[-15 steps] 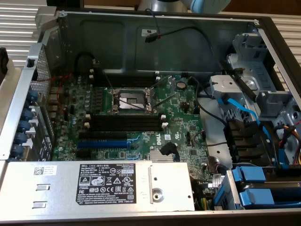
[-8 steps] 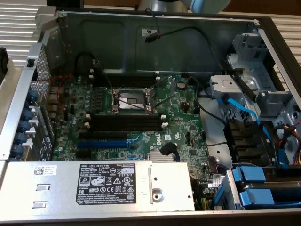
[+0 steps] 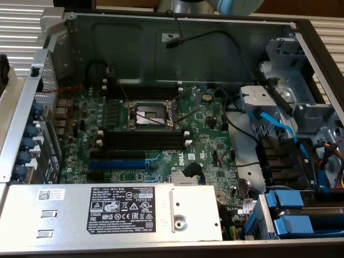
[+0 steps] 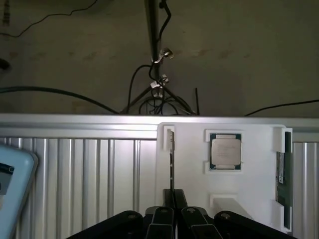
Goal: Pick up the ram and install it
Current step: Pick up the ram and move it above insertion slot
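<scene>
In the wrist view my gripper [image 4: 173, 195] is shut on the ram [image 4: 172, 162]. The ram is a thin dark stick seen edge-on, and its far end reaches a notch in the white holder tray [image 4: 249, 189]. A dark-green ram stick [image 4: 281, 174] lies in a slot along that tray's side. In the exterior view the open computer case shows the green motherboard [image 3: 204, 134]. Its long black ram slots [image 3: 142, 138] with white end clips hold nothing.
A square processor chip [image 4: 225, 151] sits in a pocket of the white tray, which rests on a ribbed metal surface [image 4: 89, 174]. In the computer case are the CPU socket [image 3: 149, 114], a blue expansion slot [image 3: 117, 164], blue cables [image 3: 279, 129] and the grey power supply [image 3: 107, 212].
</scene>
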Available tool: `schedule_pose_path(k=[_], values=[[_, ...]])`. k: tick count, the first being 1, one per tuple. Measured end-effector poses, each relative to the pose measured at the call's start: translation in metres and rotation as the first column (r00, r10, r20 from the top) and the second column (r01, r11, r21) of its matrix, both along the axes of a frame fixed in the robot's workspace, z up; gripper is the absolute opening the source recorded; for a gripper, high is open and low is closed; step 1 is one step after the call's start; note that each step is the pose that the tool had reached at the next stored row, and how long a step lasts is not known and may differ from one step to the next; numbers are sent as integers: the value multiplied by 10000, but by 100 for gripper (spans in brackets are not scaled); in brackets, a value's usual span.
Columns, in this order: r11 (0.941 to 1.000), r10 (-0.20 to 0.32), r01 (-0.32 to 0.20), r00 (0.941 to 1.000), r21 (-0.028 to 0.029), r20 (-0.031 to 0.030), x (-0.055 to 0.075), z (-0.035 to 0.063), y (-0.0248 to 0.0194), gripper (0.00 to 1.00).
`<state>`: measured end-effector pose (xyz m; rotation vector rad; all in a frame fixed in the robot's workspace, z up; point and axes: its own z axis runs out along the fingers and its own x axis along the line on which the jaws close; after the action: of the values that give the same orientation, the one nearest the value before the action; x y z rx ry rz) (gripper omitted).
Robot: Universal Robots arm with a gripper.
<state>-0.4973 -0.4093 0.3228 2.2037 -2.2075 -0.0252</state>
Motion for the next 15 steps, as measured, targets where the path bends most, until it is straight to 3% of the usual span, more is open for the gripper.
schedule_pose_path(k=[10, 15], values=[[10000, -1, 1, 10000, -3, 2, -1, 445, 0, 12], [10000, -1, 1, 10000, -2, 4, -1, 482, 0, 12]])
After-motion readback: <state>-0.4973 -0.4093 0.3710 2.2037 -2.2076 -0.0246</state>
